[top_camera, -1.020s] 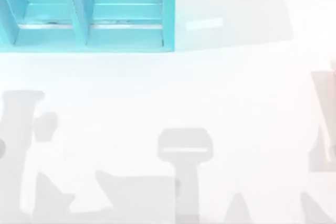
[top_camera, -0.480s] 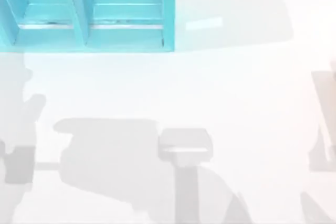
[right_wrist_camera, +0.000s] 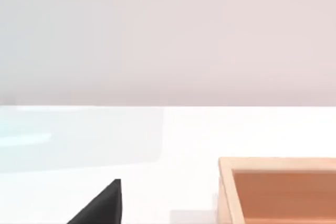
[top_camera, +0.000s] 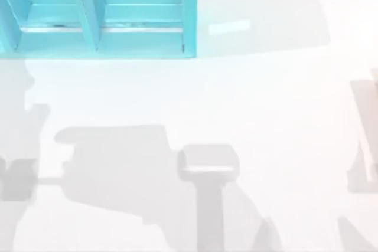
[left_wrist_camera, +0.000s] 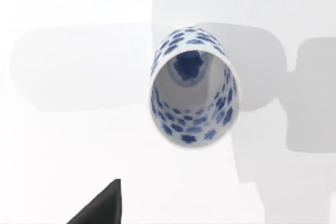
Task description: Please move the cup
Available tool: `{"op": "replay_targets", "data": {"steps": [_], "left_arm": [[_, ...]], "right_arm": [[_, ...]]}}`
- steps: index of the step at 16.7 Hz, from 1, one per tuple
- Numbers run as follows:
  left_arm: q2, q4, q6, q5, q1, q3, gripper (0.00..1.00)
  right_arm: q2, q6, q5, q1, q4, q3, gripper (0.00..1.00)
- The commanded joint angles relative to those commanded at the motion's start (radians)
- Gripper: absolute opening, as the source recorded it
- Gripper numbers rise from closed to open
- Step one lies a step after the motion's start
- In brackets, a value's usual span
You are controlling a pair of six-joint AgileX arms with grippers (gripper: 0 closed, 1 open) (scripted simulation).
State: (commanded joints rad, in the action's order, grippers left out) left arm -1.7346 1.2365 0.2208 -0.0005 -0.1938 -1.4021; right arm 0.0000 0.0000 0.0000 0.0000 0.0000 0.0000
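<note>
White table (top_camera: 266, 116), shadows of both arms across its near half. Teal shelf unit (top_camera: 100, 13) with open compartments at the far left corner in the top view. Left wrist view: cup (left_wrist_camera: 193, 86), white with blue flower pattern, on the table ahead of the left gripper, mouth facing the camera, flower print visible on the inside bottom; not touched by anything. A dark fingertip (left_wrist_camera: 100, 207) of the left gripper sits at the frame edge, apart from the cup; cannot tell whether this claw is open or closed. Right wrist view: wooden tray (right_wrist_camera: 278, 190), orange inside, pale rim, just ahead of the right gripper; one dark fingertip (right_wrist_camera: 100, 207) visible, claw state likewise cannot tell.
</note>
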Motion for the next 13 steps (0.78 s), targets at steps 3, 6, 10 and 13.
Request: {"op": "replay_targets", "data": {"steps": [3,6,10,13], "left_arm": [[-0.011,-0.039,-0.001,0.000,-0.002,0.034,1.00],[-0.046,-0.169,0.001,0.001,-0.005,0.123,1.00],[-0.098,-0.350,0.005,0.001,-0.008,0.248,1.00],[-0.111,-0.386,0.006,0.001,-0.009,0.278,1.00]], "right_arm": [[0.000,0.000,0.000,0.000,0.000,0.000,1.00],[0.000,0.000,0.000,0.000,0.000,0.000,1.00],[0.000,0.000,0.000,0.000,0.000,0.000,1.00],[0.000,0.000,0.000,0.000,0.000,0.000,1.00]]}}
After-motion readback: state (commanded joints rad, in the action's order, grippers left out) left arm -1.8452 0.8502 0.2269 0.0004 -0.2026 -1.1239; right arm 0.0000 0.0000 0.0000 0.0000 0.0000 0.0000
